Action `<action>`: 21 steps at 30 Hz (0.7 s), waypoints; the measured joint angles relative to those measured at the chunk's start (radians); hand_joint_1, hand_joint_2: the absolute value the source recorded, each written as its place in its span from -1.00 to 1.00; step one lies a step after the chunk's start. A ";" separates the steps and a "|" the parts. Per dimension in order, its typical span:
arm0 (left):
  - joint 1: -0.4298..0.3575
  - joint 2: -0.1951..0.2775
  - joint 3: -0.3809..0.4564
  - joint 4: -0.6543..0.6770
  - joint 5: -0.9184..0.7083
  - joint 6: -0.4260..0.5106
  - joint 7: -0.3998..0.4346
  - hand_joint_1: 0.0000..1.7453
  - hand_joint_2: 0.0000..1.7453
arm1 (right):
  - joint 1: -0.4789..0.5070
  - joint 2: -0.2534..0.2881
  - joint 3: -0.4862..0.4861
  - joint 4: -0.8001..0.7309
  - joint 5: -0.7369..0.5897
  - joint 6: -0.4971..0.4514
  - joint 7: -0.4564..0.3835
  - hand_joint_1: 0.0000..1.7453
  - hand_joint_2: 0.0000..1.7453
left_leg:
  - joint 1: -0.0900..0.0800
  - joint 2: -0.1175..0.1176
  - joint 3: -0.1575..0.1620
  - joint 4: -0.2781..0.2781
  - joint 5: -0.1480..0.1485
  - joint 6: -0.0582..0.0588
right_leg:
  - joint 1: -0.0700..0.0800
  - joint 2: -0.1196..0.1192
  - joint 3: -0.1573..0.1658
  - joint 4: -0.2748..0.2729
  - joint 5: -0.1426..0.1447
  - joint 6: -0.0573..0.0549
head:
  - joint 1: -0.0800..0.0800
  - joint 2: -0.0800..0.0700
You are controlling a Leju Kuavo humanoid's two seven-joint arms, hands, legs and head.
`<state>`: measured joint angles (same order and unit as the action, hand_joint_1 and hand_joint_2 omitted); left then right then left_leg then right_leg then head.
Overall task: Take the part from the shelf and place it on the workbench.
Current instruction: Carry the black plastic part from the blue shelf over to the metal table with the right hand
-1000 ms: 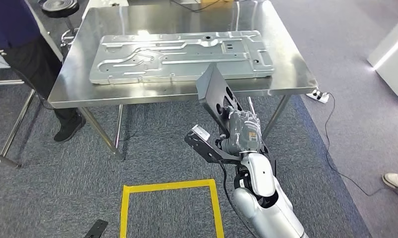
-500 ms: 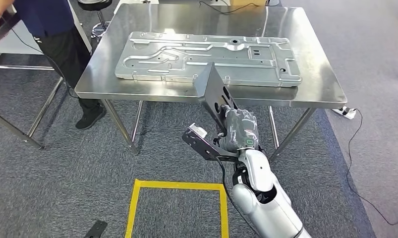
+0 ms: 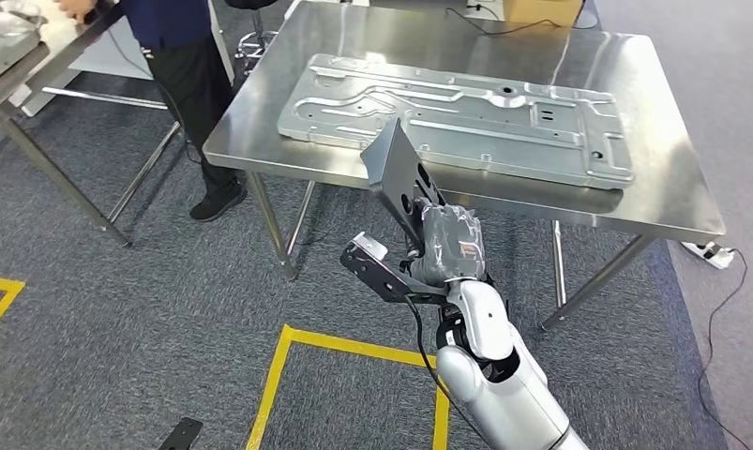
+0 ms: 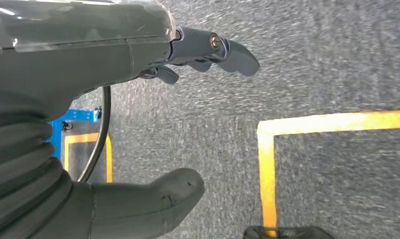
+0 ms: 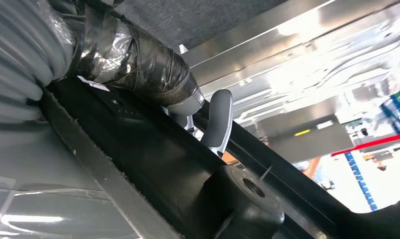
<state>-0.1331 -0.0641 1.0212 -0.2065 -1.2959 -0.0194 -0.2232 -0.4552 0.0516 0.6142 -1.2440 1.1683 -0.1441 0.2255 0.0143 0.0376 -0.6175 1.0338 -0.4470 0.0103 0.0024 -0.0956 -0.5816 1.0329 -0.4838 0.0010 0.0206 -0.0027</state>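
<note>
Whole view has swung left over the last second, so that's your robot turning, not the workbench [image 3: 654, 202] sliding; it now sits at an angle, ahead to the right, close enough to start the placing. Your right hand [image 3: 447, 246] is raised in front with fingers clamped on the black part [image 3: 399, 173], tilted up just short of the bench edge. Left hand [image 4: 138, 124] hangs over carpet, fingers apart, holding nothing.

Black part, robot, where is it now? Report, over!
Right hand grips black part, short of workbench. Left hand open, holding nothing. Big metal panel fills the bench middle.
</note>
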 joint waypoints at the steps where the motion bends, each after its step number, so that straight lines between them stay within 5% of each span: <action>1: 0.001 0.000 0.000 0.000 0.000 0.000 0.000 -1.00 1.00 | 0.000 0.000 0.000 0.000 -0.002 -0.001 0.000 1.00 1.00 | 0.002 -0.007 0.001 -0.002 0.002 0.006 | -0.002 0.011 -0.001 0.009 -0.009 0.005 | 0.000 0.000; 3: 0.001 0.000 0.000 0.000 0.000 0.000 0.000 -1.00 1.00 | -0.001 0.001 0.000 0.001 -0.006 -0.008 -0.001 1.00 1.00 | 0.006 -0.018 0.002 -0.006 0.007 0.018 | -0.008 0.055 -0.031 0.081 -0.058 0.014 | 0.000 0.000; 5: -0.001 0.000 0.000 0.000 0.001 0.000 0.000 -1.00 1.00 | 0.001 0.000 0.000 0.003 -0.006 -0.018 -0.002 1.00 1.00 | 0.005 -0.028 0.001 -0.006 0.007 0.023 | -0.009 0.085 -0.093 0.210 -0.118 0.017 | 0.000 0.000; 7: 0.000 0.000 0.000 0.000 0.001 0.000 0.000 -1.00 1.00 | 0.002 0.000 0.001 0.006 -0.002 -0.025 -0.002 1.00 1.00 | 0.002 -0.038 0.002 -0.005 0.007 0.024 | -0.009 0.090 -0.129 0.275 -0.125 0.016 | 0.000 0.000; 8: 0.000 0.000 0.000 0.000 0.001 0.000 0.000 -1.00 1.00 | 0.001 0.000 0.001 0.007 0.002 -0.027 -0.001 1.00 1.00 | 0.002 -0.043 0.002 -0.005 0.007 0.024 | -0.009 0.091 -0.122 0.254 -0.101 0.013 | 0.000 0.000; 10: -0.001 0.000 0.000 0.000 0.001 -0.001 -0.001 -1.00 1.00 | -0.011 0.000 0.000 0.007 0.012 -0.029 0.000 1.00 1.00 | 0.001 -0.051 0.004 -0.004 0.006 0.023 | -0.007 0.094 -0.066 0.128 -0.027 0.001 | 0.000 0.000; 12: -0.003 -0.002 -0.001 0.000 0.000 -0.003 -0.001 -1.00 1.00 | -0.039 0.000 0.000 0.007 0.018 -0.029 0.002 1.00 1.00 | -0.002 -0.055 0.001 -0.002 0.007 0.018 | -0.003 0.099 -0.021 0.024 0.011 -0.008 | 0.000 0.000; 17: -0.008 -0.003 -0.006 0.000 -0.006 -0.007 -0.001 -1.00 1.00 | -0.121 -0.003 0.000 0.006 0.035 -0.028 0.019 1.00 1.00 | -0.001 -0.051 -0.011 0.018 -0.010 -0.009 | -0.007 0.098 -0.008 -0.014 0.021 -0.023 | 0.000 0.000; 21: -0.012 -0.003 -0.010 0.000 -0.007 -0.007 0.001 -1.00 1.00 | -0.163 -0.006 -0.010 0.009 0.060 -0.046 0.032 1.00 1.00 | 0.003 -0.044 -0.109 0.239 -0.117 -0.024 | -0.010 0.093 -0.006 -0.018 0.024 -0.031 | 0.000 0.000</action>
<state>-0.1451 -0.0668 1.0115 -0.2068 -1.3026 -0.0267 -0.2223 -0.6187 0.0460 0.6041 -1.2354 1.2282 -0.1897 0.2574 0.0174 -0.0067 -0.7266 1.2729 -0.5644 -0.0140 -0.0079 -0.0028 -0.5871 1.0144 -0.4600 -0.0296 0.0206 -0.0027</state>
